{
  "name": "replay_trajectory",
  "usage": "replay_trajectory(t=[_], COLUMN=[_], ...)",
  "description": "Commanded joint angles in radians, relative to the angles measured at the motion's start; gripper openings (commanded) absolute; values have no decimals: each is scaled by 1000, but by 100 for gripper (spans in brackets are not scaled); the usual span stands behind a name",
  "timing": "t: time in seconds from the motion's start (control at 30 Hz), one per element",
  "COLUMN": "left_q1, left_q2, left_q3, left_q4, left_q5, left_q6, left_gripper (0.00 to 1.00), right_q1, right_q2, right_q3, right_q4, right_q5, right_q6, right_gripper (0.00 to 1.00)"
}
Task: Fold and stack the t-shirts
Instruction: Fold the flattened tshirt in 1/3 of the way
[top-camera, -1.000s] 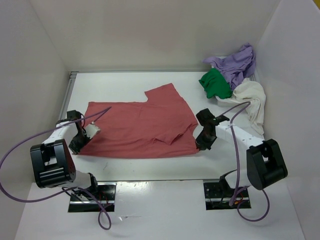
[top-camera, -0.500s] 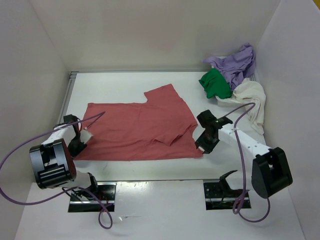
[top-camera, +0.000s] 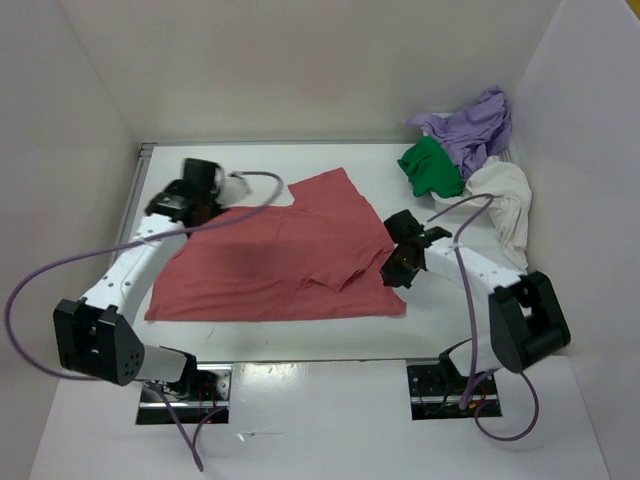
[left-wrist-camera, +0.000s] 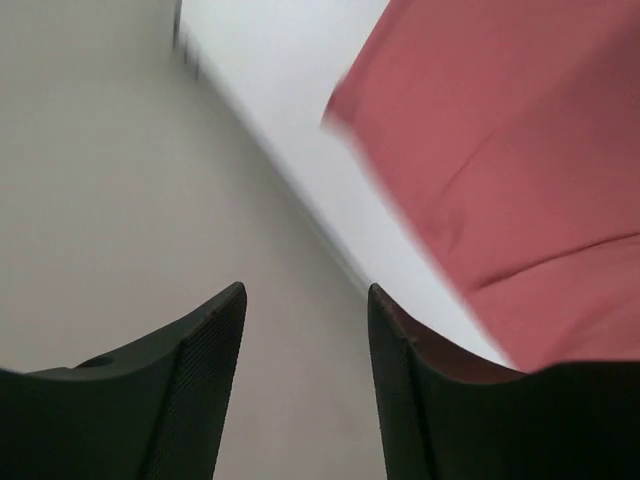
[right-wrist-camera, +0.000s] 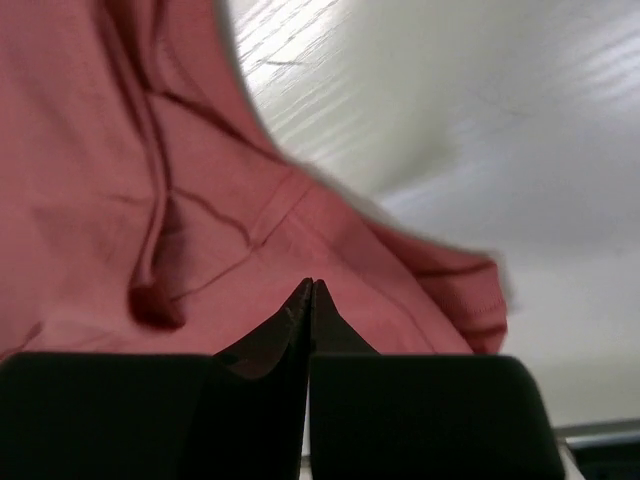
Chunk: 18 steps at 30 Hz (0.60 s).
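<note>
A salmon-red t-shirt (top-camera: 280, 255) lies spread flat in the middle of the table, one sleeve pointing to the far side. My left gripper (top-camera: 182, 204) hangs open above the shirt's far left corner; in the left wrist view its jaws (left-wrist-camera: 305, 300) hold nothing, and the red cloth (left-wrist-camera: 520, 150) shows at the upper right. My right gripper (top-camera: 393, 273) sits at the shirt's right edge. The right wrist view shows it (right-wrist-camera: 310, 285) shut tip to tip just above the red fabric (right-wrist-camera: 120, 150), with no cloth seen between the tips. Purple (top-camera: 472, 125), green (top-camera: 430, 168) and cream (top-camera: 500, 195) t-shirts are heaped at the back right.
White walls close in the table on the left, back and right. A metal strip (top-camera: 140, 180) runs along the table's left edge. Both arm bases (top-camera: 185, 385) are bolted at the near edge, with purple cables looping beside them.
My left arm has swung from the shirt's near left corner to its far left corner, and its jaws have opened. My right gripper has shifted slightly onto the shirt's right edge and shut.
</note>
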Motion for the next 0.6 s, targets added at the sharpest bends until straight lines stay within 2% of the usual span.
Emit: replay_trajectory(t=[0.0, 0.03, 0.07, 0.13, 0.17, 0.27, 0.4, 0.57], left_q1=[-273, -335, -449, -542, -623, -732, -789, -799], left_q2=[46, 67, 92, 173, 199, 291, 405, 485], left_q3=[63, 80, 95, 118, 129, 129, 117, 129], left_q4=[-66, -66, -66, -57, -36, 29, 107, 155], left_q5=[143, 180, 247, 298, 341, 410, 481, 530], left_q6=[-34, -34, -45, -45, -45, -36, -36, -69], left_gripper=[60, 60, 60, 61, 61, 61, 61, 61], right_q1=[8, 8, 8, 8, 8, 8, 8, -12], right_q2=[108, 127, 136, 136, 136, 145, 157, 133], right_q3=[-28, -28, -28, -40, -49, -59, -80, -128], right_q4=[125, 140, 151, 176, 176, 200, 211, 211], right_q5=[-29, -38, -49, -49, -49, -58, -58, -58], right_q6=[-26, -26, -35, -23, -23, 2, 32, 41], right_gripper=[0, 0, 0, 0, 0, 0, 0, 0])
